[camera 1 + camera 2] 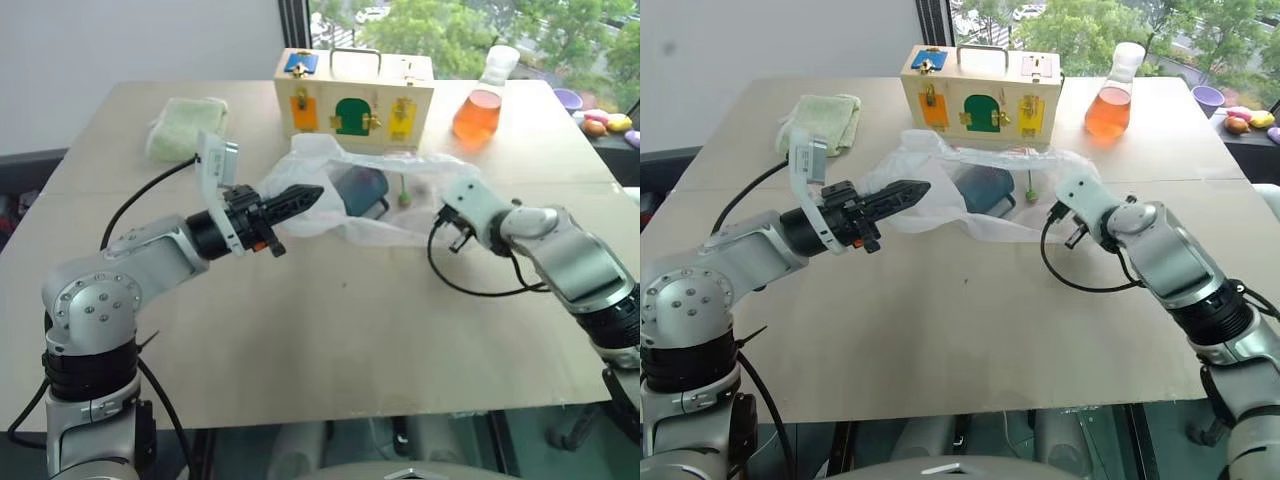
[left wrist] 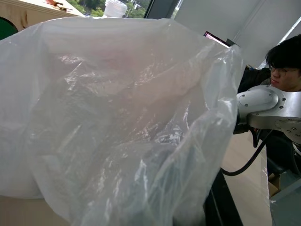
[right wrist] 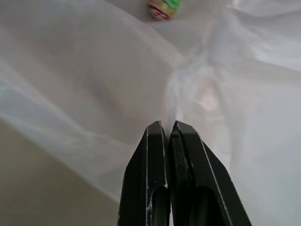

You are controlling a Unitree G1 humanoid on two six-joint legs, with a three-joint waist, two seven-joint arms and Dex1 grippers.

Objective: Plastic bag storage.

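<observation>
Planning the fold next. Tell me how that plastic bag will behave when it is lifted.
The plastic bag is thin and crinkled, so it will probably sag and drape rather than hold shape. It looks very light, likely to slide across the table when tugged. A dark object shows through it, which may weigh one part down.

Left gripper level, right gripper angled down, fingers together

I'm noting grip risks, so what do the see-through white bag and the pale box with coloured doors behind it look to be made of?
The see-through white bag: thin glossy plastic film, going by its crinkles and the shapes visible through it. The pale box with coloured doors: apparently light unpainted wood, matte, with metal-looking latches and handle.
</observation>
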